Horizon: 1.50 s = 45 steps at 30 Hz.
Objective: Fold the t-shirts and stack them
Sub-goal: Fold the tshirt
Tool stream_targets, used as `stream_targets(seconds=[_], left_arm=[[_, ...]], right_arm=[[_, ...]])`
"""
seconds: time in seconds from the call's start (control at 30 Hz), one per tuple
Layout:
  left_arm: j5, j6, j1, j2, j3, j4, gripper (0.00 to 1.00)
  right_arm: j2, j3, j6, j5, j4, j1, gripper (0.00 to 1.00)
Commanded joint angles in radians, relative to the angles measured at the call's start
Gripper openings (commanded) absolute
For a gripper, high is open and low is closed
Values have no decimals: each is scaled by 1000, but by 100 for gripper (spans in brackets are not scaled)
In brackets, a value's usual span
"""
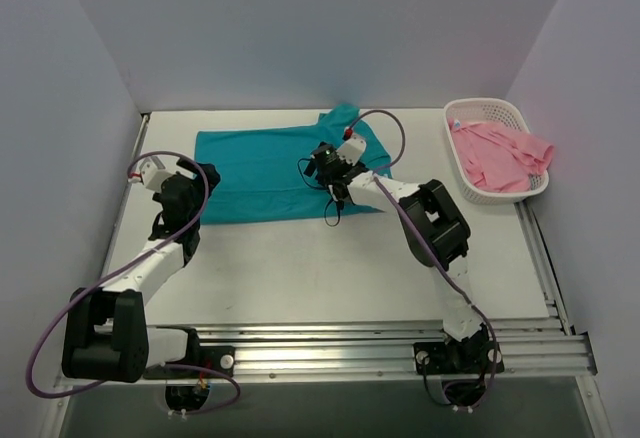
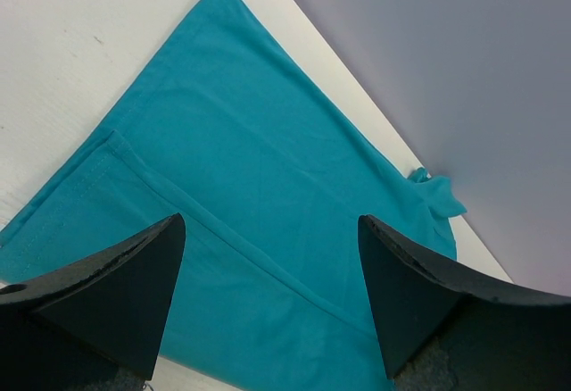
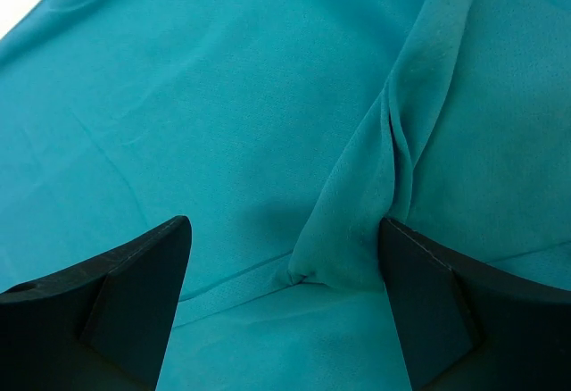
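my left claw point(image 2: 269, 223) wide open, empty, over hem end of teal t-shirt point(image 1: 265, 173) spread on desk point(image 1: 330, 268) | my right claw point(image 3: 285, 223) wide open, empty, above its bunched sleeve fold | soft, light, limp: I'd pinch corners, probably doubled layers | pink t-shirt point(image 1: 495, 153) heaped in far basket point(image 1: 480, 106)

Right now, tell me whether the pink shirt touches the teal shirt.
Apart. The top view shows the pink shirt in the basket, the teal shirt on the table, bare table between them.
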Motion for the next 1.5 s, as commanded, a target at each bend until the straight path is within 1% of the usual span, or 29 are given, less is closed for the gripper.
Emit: stream_targets(seconds=[0.0,0.23,0.43,0.57,0.67,0.73,0.8,0.83,0.93,1.07,1.1,1.17,1.3,1.4,1.43,1.47], left_arm=[[-16,20,-2,-25,0,30,87],[-15,22,-2,-10,-3,44,87],[-15,25,-2,4,-3,56,87],[-27,34,-4,13,-5,64,87],[-27,42,-1,18,1,64,87],[-36,51,1,7,0,56,87],[-47,65,1,-5,-3,53,87],[-56,73,2,-10,-3,53,87],[-58,108,10,-11,17,52,88],[-22,137,31,50,130,1,88],[-15,140,33,81,180,-8,88],[5,148,38,104,219,-19,89],[21,152,44,165,282,-13,89],[47,175,50,246,368,-20,89],[56,185,51,279,398,-26,89],[68,198,56,309,469,-45,89]], right_arm=[[16,67,15,11,-7,0,80],[56,118,3,8,2,0,80],[96,204,-20,8,7,0,80],[171,289,-33,12,22,-12,80],[239,358,-20,-26,48,-35,81],[268,392,-22,-55,82,-46,81],[296,400,-43,-67,165,-61,81],[299,403,-81,-78,218,-67,81],[277,421,-138,-92,246,-101,81],[175,432,-247,-101,246,-155,82],[165,443,-261,-110,239,-167,82],[147,495,-293,-127,191,-205,82],[129,527,-325,-156,162,-264,83],[145,549,-335,-172,172,-307,83],[173,562,-335,-179,174,-314,84],[191,581,-335,-190,174,-334,84]])
